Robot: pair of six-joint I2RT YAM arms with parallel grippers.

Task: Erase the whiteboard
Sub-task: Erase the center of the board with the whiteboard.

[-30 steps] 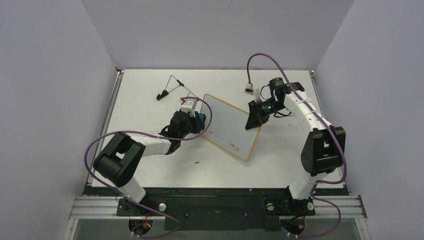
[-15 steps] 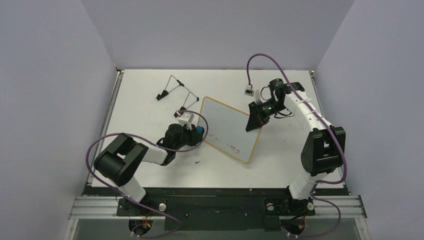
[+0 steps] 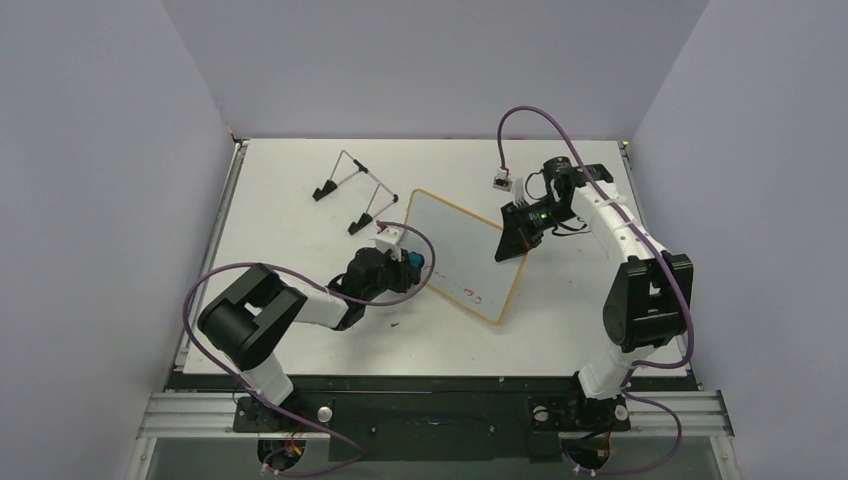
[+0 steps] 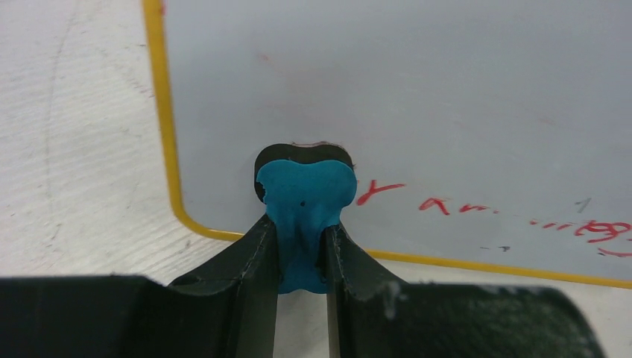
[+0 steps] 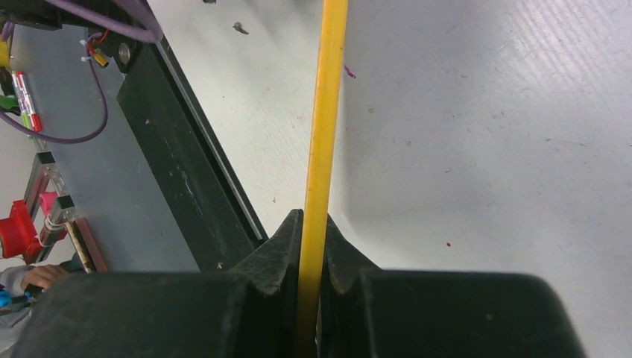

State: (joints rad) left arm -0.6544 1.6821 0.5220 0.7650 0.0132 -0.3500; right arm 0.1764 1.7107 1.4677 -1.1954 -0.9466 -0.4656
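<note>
The whiteboard (image 3: 455,245) lies tilted at the table's middle, white with a yellow rim, with red writing along its near edge (image 4: 589,230). My left gripper (image 3: 412,264) is shut on the blue eraser (image 4: 304,201), whose dark felt face presses on the board near its left near corner, next to the first red stroke. My right gripper (image 3: 515,240) is shut on the board's right rim (image 5: 320,149), seen edge-on between the fingers (image 5: 277,253). In the left wrist view the board (image 4: 387,97) above the writing is blank.
A thin wire stand (image 3: 355,185) with black feet stands at the back left. A small white camera (image 3: 500,182) on a purple cable sits on my right wrist. Small dark specks (image 3: 396,323) lie near the left arm. The table's front rail (image 5: 186,156) shows in the right wrist view.
My left gripper moved the eraser down along the board's left edge toward the near corner, then slightly right onto the writing. The board shifted a little. The right gripper kept its hold.
</note>
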